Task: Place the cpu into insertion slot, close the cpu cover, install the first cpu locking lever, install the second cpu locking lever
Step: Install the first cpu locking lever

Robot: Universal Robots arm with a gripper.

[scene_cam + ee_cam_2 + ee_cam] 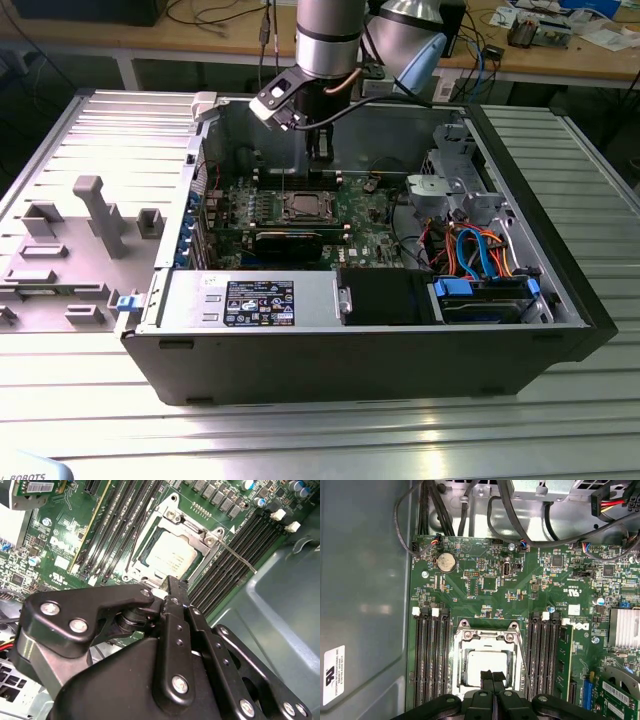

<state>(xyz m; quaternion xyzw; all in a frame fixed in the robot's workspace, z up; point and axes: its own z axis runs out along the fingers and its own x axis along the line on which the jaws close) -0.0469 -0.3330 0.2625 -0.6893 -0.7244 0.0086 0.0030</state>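
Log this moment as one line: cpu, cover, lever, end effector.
cpu: seated | cpu cover: down flat around cpu | locking lever: latching unclear | end effector: shut, empty, above cpu cover edge

cpu (479, 661) near edge hidden behind fingers (487, 679), cpu cover (487, 636) lower side likewise

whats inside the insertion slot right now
The cpu lies in the insertion slot, its silver top showing through the cpu cover. The gripper hides one edge of it, and whatever lies beneath it is covered.
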